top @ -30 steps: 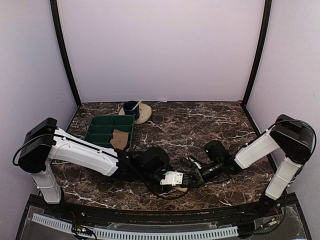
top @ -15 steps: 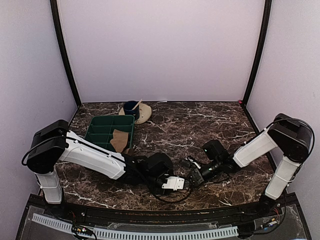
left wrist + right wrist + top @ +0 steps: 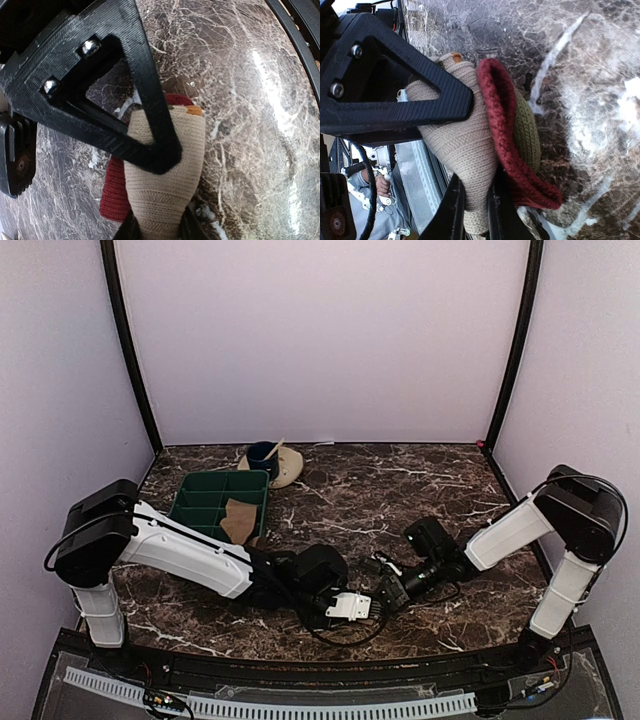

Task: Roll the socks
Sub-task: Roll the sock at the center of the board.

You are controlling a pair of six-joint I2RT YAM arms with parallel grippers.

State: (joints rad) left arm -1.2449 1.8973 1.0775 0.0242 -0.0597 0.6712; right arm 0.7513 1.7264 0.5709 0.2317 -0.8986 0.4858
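Wrist views showed left gripper (image 3: 370,602) and right gripper (image 3: 386,591) pinching one rolled tan knit sock (image 3: 460,145), red-cuffed. Beyond both jaws, the marble table top lay bare.

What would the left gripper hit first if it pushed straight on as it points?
The tan sock, already between the jaws of the left gripper; right behind it in the top view is the right gripper, gap unclear.
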